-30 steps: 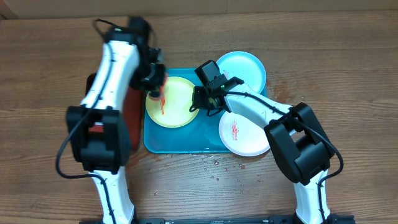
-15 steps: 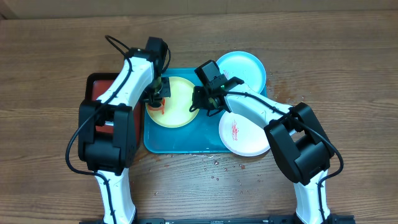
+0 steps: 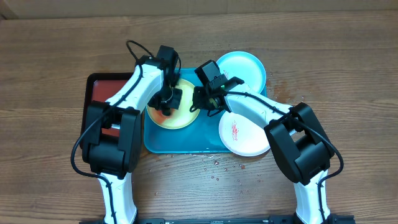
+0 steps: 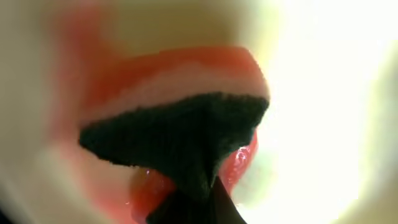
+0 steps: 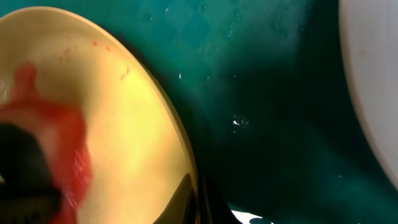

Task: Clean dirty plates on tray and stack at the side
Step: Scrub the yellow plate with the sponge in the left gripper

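Risk: a hard sponge [image 4: 180,127] push could pop the yellow plate [image 3: 181,115] out of the right gripper [image 3: 202,102], which pinches its rim (wet tray [image 3: 186,142], so it'd skate).
Left gripper [image 3: 165,106]: clamped on the sponge, on the plate in the tray's left half.
Room: the white plate [image 3: 244,134] and blue plate [image 3: 247,67] crowd the tray's right side, and the red tray [image 3: 98,87] hugs its left edge.

The left arm [image 3: 127,96] and right arm [image 3: 252,107] are white, rounded links joined by blocky black joint housings. Thin black cables [image 3: 132,48] loop alongside. The left gripper [image 3: 165,107] and right gripper [image 3: 200,104] are black.
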Controlling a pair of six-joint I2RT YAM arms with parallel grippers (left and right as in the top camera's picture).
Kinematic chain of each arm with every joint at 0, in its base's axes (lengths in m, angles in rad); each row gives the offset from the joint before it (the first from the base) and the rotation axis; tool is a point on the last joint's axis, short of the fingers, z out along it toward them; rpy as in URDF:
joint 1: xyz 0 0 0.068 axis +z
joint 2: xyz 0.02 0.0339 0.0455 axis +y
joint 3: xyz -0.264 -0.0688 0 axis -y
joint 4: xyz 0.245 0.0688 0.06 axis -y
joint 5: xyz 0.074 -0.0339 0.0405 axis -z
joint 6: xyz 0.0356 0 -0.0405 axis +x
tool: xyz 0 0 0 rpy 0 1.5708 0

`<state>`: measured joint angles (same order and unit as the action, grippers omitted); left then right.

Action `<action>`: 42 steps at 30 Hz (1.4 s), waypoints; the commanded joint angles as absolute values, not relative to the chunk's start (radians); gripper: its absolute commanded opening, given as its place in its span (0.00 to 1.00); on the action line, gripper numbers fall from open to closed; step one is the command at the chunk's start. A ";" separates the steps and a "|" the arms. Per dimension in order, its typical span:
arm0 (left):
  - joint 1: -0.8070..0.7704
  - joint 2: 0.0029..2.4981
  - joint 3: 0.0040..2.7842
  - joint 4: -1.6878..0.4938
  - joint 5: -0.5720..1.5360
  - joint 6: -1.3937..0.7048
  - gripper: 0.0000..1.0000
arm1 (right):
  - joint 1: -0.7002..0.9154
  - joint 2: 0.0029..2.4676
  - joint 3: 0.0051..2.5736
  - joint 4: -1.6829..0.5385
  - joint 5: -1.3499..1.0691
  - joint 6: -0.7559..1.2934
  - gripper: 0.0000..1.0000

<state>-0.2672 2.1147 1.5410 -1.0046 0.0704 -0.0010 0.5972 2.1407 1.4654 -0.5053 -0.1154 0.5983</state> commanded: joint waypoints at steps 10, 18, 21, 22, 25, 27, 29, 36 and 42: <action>-0.254 2.124 1.506 -0.847 0.206 0.044 0.04 | 0.605 2.170 1.478 -0.503 -0.132 0.603 0.04; -0.250 2.124 1.506 -0.705 -0.214 -0.210 0.04 | 0.605 2.170 1.478 -0.506 -0.132 0.603 0.04; -0.250 2.124 1.506 -0.733 -0.303 -0.276 0.04 | 0.605 2.170 1.478 -0.505 -0.132 0.603 0.04; -0.250 2.124 1.506 -0.749 -0.311 -0.282 0.04 | 0.605 2.170 1.478 -0.505 -0.132 0.603 0.04; -0.250 2.124 1.506 -0.817 -0.315 -0.293 0.04 | 0.605 2.170 1.478 -0.503 -0.132 0.603 0.04; -0.251 2.124 1.506 -0.878 -0.307 -0.292 0.04 | 0.605 2.170 1.478 -0.503 -0.132 0.603 0.04; -0.251 2.124 1.506 -0.950 -0.280 -0.281 0.04 | 0.605 2.170 1.478 -0.503 -0.132 0.603 0.04; -0.251 2.124 1.506 -1.115 0.014 0.059 0.04 | 0.605 2.170 1.478 -0.502 -0.132 0.603 0.04; -0.251 2.124 1.506 -1.144 0.277 0.281 0.04 | 0.605 2.170 1.478 -0.502 -0.133 0.603 0.04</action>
<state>-0.2394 2.1143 1.5230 -1.1400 0.0441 0.1150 0.5964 2.1433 1.4662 -0.5022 -0.1268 0.5865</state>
